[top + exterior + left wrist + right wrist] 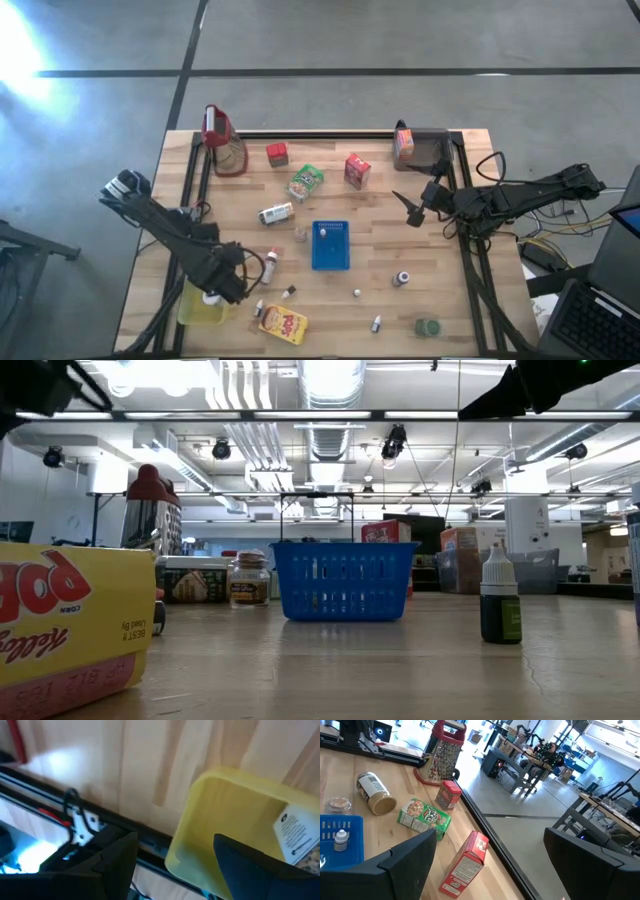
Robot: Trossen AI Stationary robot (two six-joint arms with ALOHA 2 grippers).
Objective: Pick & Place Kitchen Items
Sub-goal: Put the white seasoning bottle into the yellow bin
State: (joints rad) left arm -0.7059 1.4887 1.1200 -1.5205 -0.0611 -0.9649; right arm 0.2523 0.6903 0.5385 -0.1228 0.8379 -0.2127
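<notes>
The left end effector (222, 290) hovers, fingers parted and grasping nothing, over a yellow container (203, 305) at the desk (380, 215) edge. The right end effector (412, 210), released, hangs above bare planks; a red carton (357, 171) lies just beyond it.
</notes>
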